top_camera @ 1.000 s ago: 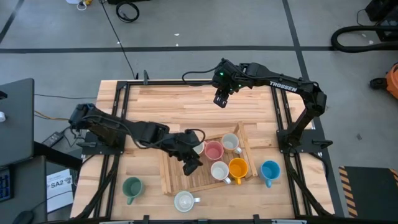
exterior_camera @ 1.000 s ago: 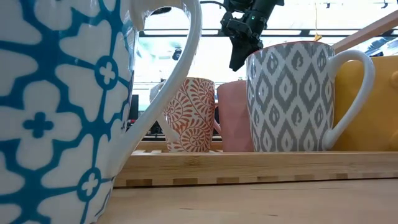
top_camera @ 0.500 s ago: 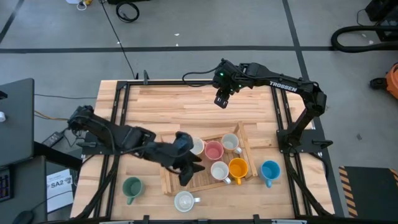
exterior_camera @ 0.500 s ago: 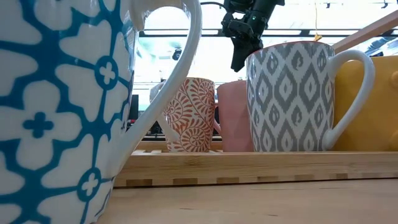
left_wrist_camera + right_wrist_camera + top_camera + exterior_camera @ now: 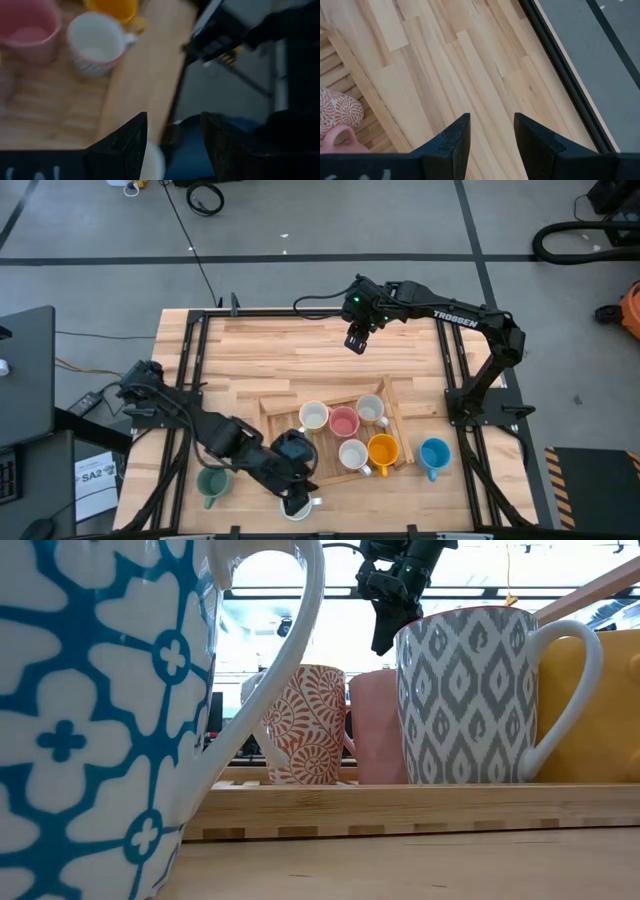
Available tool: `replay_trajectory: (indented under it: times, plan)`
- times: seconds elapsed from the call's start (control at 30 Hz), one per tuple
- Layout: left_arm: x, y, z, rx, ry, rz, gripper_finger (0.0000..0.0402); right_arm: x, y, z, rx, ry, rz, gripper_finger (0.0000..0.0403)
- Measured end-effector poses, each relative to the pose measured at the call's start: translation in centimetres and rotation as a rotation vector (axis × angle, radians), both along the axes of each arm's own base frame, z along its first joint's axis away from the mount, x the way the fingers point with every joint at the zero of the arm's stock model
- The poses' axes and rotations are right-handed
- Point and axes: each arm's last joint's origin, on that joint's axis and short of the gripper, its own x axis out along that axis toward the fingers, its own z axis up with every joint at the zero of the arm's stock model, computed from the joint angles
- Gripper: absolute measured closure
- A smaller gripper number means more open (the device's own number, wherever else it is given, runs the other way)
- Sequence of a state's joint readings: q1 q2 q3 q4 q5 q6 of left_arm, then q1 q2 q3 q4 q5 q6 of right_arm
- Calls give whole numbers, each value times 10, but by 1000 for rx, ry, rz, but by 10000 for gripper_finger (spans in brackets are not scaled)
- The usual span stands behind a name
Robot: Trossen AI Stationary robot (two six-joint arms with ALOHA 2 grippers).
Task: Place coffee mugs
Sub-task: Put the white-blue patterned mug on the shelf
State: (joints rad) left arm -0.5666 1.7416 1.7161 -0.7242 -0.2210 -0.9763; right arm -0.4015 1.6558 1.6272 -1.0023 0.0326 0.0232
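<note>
Five mugs stand on their bases on a slatted wooden tray [image 5: 325, 467]: a cream one [image 5: 313, 417], a pink one [image 5: 344, 422], a pale grey one [image 5: 371, 410], a white one [image 5: 352, 454] and an orange one [image 5: 383, 449]. A blue mug [image 5: 434, 454] stands on the table right of the tray. A dark green mug [image 5: 211, 482] and a white mug [image 5: 297, 505] stand near the front edge. My left gripper [image 5: 298, 480] hangs open high above the white mug and holds nothing. My right gripper [image 5: 355, 340] hangs open over the far part of the table.
The tray lies slanted on the table's near half, with a raised wooden rail [image 5: 393, 405] along its right side. Black frame rails [image 5: 452, 370] run along the table's left and right edges. Bare wood [image 5: 300, 350] lies beyond the tray on the far half.
My left gripper has swung from over the tray's left part toward the table's near edge and now hangs over the white mug there. Its fingers have stayed open. The cream mug on the tray, half covered by the arm before, now shows in full.
</note>
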Motion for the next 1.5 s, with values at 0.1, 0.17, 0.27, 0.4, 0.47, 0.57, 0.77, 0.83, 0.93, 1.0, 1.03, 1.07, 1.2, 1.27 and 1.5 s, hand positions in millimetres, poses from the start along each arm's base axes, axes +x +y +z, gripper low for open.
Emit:
replay_trajectory:
  times: [0.1,0.17,0.27,0.4,0.47,0.57,0.77,0.83,0.93,1.0,1.03,1.07,1.2,1.27,1.5]
  plan:
    - [-2,2,-12,58,98,-14,212,0,0,0,0,0,0,246]
    - [-2,2,-19,113,134,-45,212,0,0,0,0,0,0,246]
    - [-1,2,-24,173,149,-94,212,0,0,0,0,0,0,246]
    - [3,-1,-33,231,163,-138,212,0,0,0,-2,-6,0,246]
    - [5,-3,-39,246,181,-165,212,0,0,0,-2,-5,0,246]
    - [10,-8,-52,255,216,-225,212,1,0,0,1,-7,2,246]
    - [18,-14,-71,295,261,-308,212,1,1,0,3,-8,6,246]
    - [20,-15,-77,305,273,-338,212,1,1,0,3,-8,6,246]
    - [21,-16,-82,321,279,-373,212,1,1,0,3,-8,7,246]
    - [22,-17,-83,335,281,-391,212,1,1,0,3,-8,7,246]
    - [22,-16,-83,342,277,-399,212,1,1,0,4,-8,7,246]
    - [23,-16,-84,344,278,-399,212,1,1,0,3,-8,7,246]
    - [25,-16,-90,351,297,-399,212,1,1,0,3,-8,7,246]
    - [27,-17,-95,356,310,-403,212,1,1,0,3,-8,7,246]
    - [33,-22,-117,352,370,-461,212,1,1,1,2,-11,7,246]
